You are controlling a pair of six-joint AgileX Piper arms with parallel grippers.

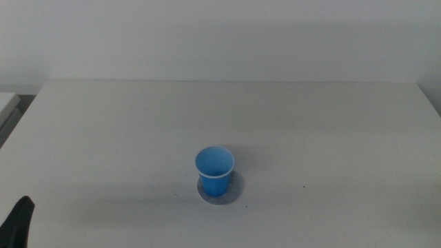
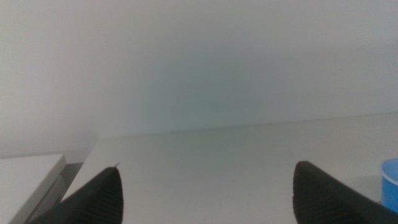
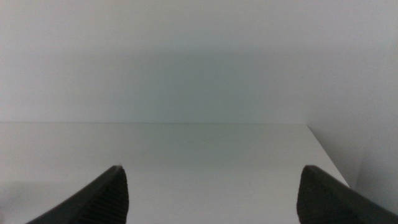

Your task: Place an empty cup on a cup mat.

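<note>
Blue plastic marks the only cup [image 1: 214, 171] we count on the white counter [image 1: 331, 124]: it stands upright, mouth up, on the single grey cup mat [image 1: 234, 188], a little nearer the counter's front edge than its back edge and about midway between the left and right edges. We see one mat only, and most of it is covered by the cup's base, so just a ring of mottled grey with a pale border shows around the foot, widest on the side toward the right edge. The cup's inside looks blue and bare.

Of the two hands, we find the left hand [image 2: 205, 199] by the counter's front left corner (in the middle view only a dark tip of it shows at the frame's bottom). Its two jaws stand wide apart with nothing between them, and its wrist view catches a cut-off sliver of the cup. The right hand [image 3: 211, 199] is outside the middle view; its own wrist view shows two jaws spread wide and bare, facing the counter's far right corner.
</note>
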